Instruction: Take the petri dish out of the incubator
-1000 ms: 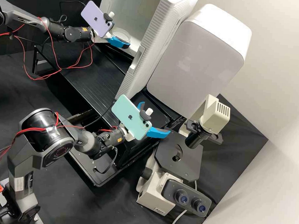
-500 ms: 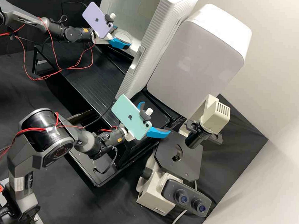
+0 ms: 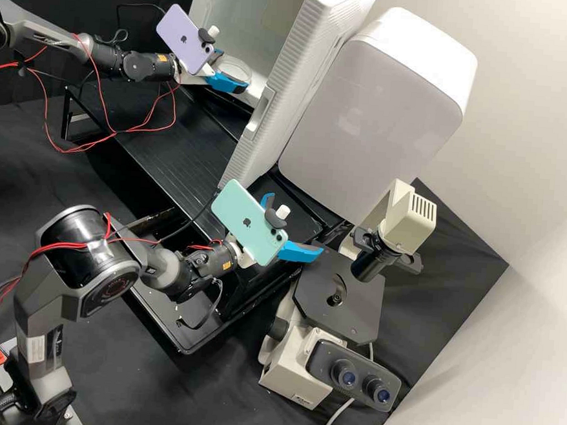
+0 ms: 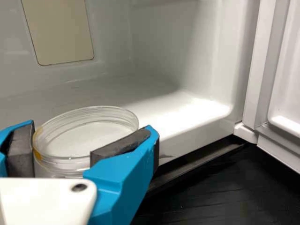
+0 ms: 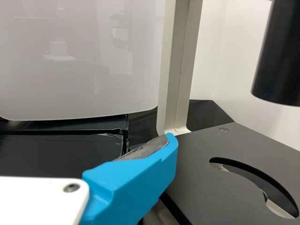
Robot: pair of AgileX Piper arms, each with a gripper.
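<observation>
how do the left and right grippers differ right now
The left gripper is at the incubator mouth; the right gripper is low beside the microscope stage. The left gripper clasps the petri dish; the right gripper carries no dish. Both lie roughly level.

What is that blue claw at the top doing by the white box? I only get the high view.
Observer: The left gripper is shut on a clear petri dish, with a dark pad against each side of its wall.
Operator: Is the dish out of the box yet?
Observer: No. It sits over the incubator's white floor, just inside the front lip.
Operator: And the other claw, lower down?
Observer: The right gripper holds nothing. Its wrist view shows a bare pad just short of the microscope stage.
</observation>
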